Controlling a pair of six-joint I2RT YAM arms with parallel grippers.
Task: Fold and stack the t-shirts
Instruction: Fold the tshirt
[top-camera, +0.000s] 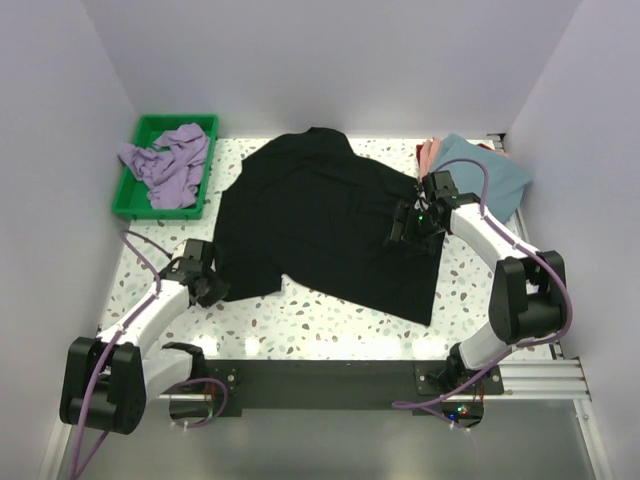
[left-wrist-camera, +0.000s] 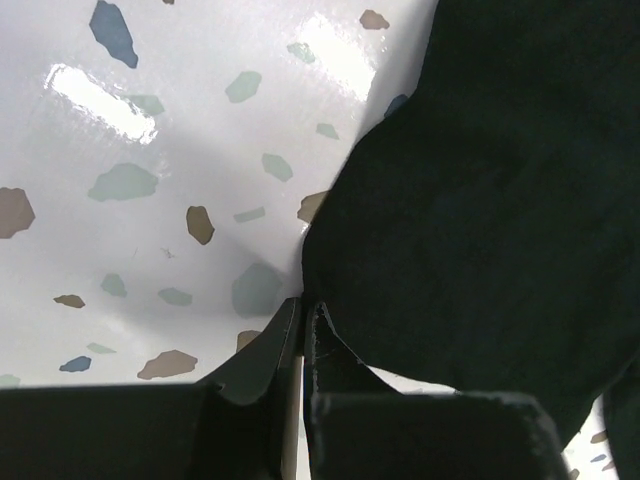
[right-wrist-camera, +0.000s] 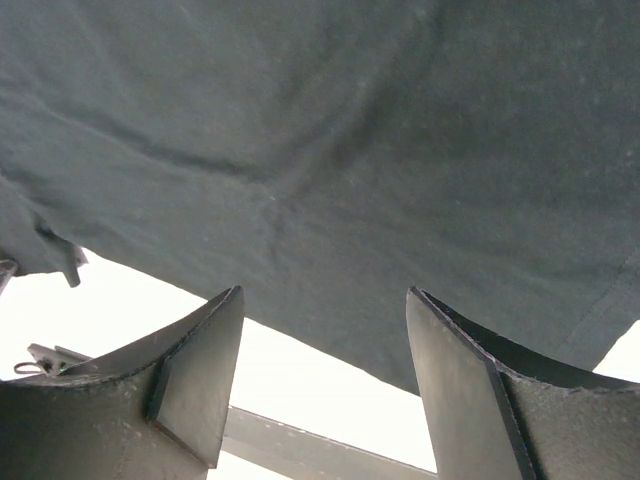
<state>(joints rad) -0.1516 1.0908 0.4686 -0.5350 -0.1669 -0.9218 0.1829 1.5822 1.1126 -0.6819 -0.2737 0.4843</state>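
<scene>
Lavender tee (top-camera: 168, 160) sits bunched in the green tray (top-camera: 128, 200) at 10 o'clock. Left gripper (left-wrist-camera: 302, 318), around 8 o'clock, is clenched on the edge of the black tee (top-camera: 320, 220), which is spread across the middle of the table (top-camera: 330, 320). Right gripper (right-wrist-camera: 325, 295) hangs over its 3 o'clock side, jaws spread, holding nothing. Pink tee (top-camera: 428, 152) and teal-blue tee (top-camera: 495, 175) lie at 2 o'clock.
</scene>
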